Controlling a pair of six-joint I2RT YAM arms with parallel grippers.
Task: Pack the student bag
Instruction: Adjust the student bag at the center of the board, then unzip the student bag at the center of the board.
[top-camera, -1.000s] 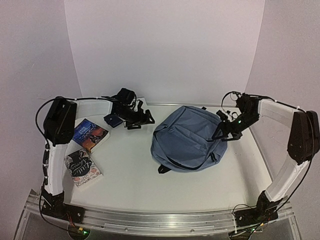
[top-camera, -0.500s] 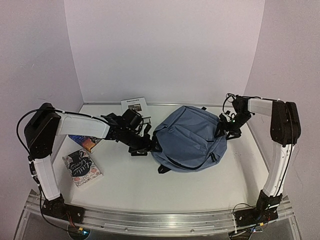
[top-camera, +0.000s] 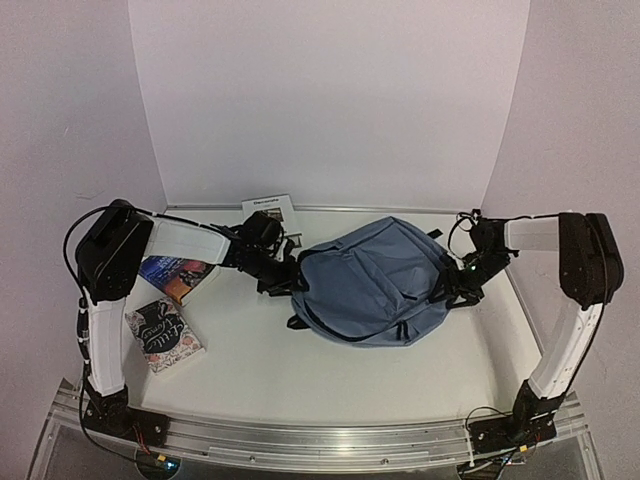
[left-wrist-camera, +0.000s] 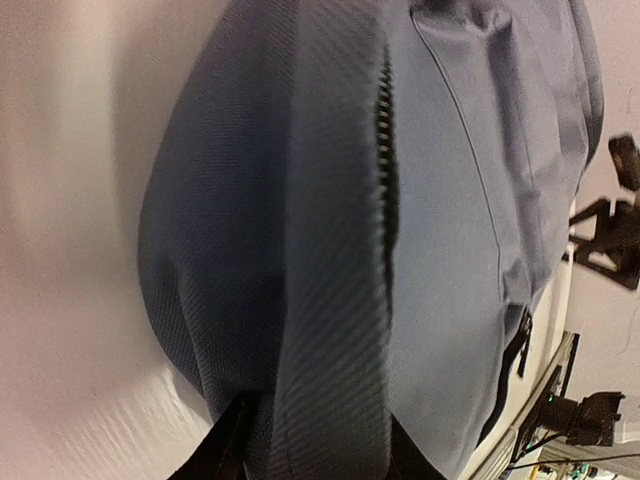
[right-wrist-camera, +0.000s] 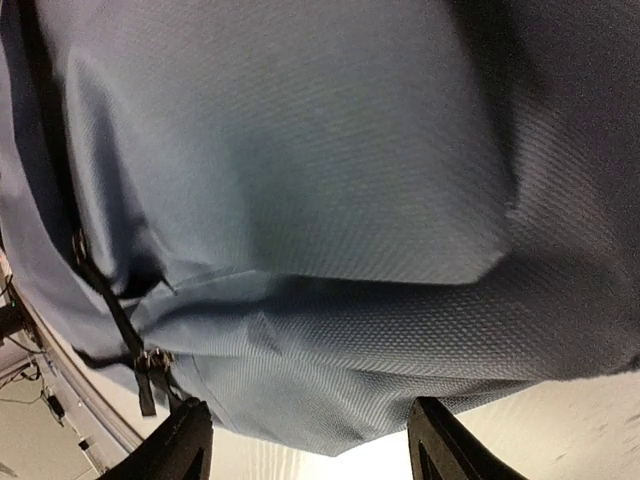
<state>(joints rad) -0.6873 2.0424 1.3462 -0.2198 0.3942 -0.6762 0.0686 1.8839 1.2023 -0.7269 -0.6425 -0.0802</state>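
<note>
The student bag (top-camera: 370, 285), a large soft slate-blue fabric backpack with black straps and black zippers, lies flat on the white table (top-camera: 300, 380), right of centre, with its front pocket facing up. A black zipper track (left-wrist-camera: 387, 150) runs along the bag's left side. We cannot tell from these views whether the main compartment is open.

The left gripper (top-camera: 287, 278) is at the bag's left edge. In the left wrist view a raised fold of blue fabric fills the gap between the fingers, so we read these jaws as clenched on the bag. The right gripper (top-camera: 455, 287) is at the opposite edge. Its fingers straddle a bulge of fabric, but we cannot tell whether they pinch it or merely flank it.

Left of the bag lie the items to pack: a glossy dark-covered book (top-camera: 170, 272) partly under the left arm, a grey-patterned paperback (top-camera: 165, 335) nearer the front edge, and a white booklet (top-camera: 270, 208) against the back wall.

We judge the current step to be positioning the bag, with packing not yet begun. The next move calls for a confirmed hold on both sides, then finding the main zipper pull so the compartment can be opened. Soft fabric may slip or bunch under tension.
</note>
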